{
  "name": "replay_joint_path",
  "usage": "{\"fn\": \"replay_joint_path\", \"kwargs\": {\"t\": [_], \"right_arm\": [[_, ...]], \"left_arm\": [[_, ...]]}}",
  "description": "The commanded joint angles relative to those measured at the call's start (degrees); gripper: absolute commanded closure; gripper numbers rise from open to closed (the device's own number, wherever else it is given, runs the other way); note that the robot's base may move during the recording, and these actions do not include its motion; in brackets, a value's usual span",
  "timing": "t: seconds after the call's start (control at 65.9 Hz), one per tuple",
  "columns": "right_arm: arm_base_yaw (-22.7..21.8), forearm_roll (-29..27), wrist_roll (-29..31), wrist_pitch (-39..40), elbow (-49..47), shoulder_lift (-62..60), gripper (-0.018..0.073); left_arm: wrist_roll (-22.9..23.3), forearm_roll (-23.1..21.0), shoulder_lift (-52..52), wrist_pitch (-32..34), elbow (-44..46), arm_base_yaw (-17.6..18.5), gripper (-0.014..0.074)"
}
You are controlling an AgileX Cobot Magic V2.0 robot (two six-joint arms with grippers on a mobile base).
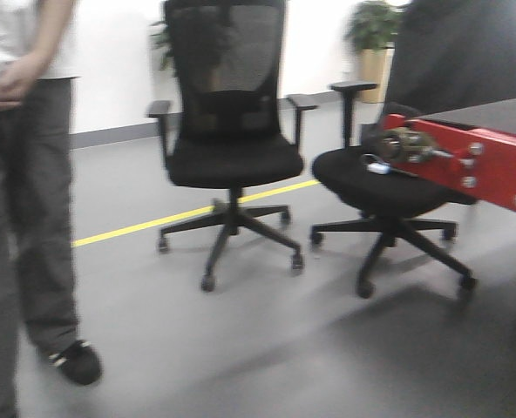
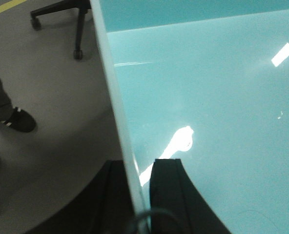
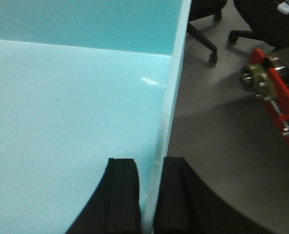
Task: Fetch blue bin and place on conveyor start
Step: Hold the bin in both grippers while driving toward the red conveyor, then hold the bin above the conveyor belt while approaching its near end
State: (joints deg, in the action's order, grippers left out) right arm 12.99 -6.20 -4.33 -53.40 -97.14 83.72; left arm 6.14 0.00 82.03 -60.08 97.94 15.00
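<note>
The blue bin (image 2: pixel 208 97) is a pale turquoise tub that fills the left wrist view; it also fills the right wrist view (image 3: pixel 61 112). My left gripper (image 2: pixel 138 163) is shut on the bin's left rim, one finger inside, one outside. My right gripper (image 3: pixel 152 163) is shut on the bin's right rim the same way. The bin hangs above the grey floor. The conveyor start (image 1: pixel 485 161) shows at the right of the front view as a red end edge with silver bolts and a dark belt; its red edge also shows in the right wrist view (image 3: pixel 276 97). Bin and grippers are out of the front view.
Two black office chairs (image 1: pixel 232 148) (image 1: pixel 389 187) stand ahead, the right one close to the conveyor end. A person (image 1: pixel 23 200) stands at the left, shoe near the bin (image 2: pixel 18 120). A yellow floor line (image 1: pixel 153 222) runs across. A potted plant (image 1: pixel 373 43) stands at the back.
</note>
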Motion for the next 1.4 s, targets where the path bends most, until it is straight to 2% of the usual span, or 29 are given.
{"fn": "replay_joint_path", "kwargs": {"t": [0.0,1.381], "right_arm": [[-0.5,1.8,1.2,1.6,-0.5,-0.9,0.0711],[-0.5,1.8,1.2,1.6,-0.5,-0.9,0.0711]], "left_arm": [[-1.0,1.8,-0.9,1.6,0.4,0.0,0.0708],[-1.0,1.8,-0.9,1.6,0.4,0.0,0.0708]]}}
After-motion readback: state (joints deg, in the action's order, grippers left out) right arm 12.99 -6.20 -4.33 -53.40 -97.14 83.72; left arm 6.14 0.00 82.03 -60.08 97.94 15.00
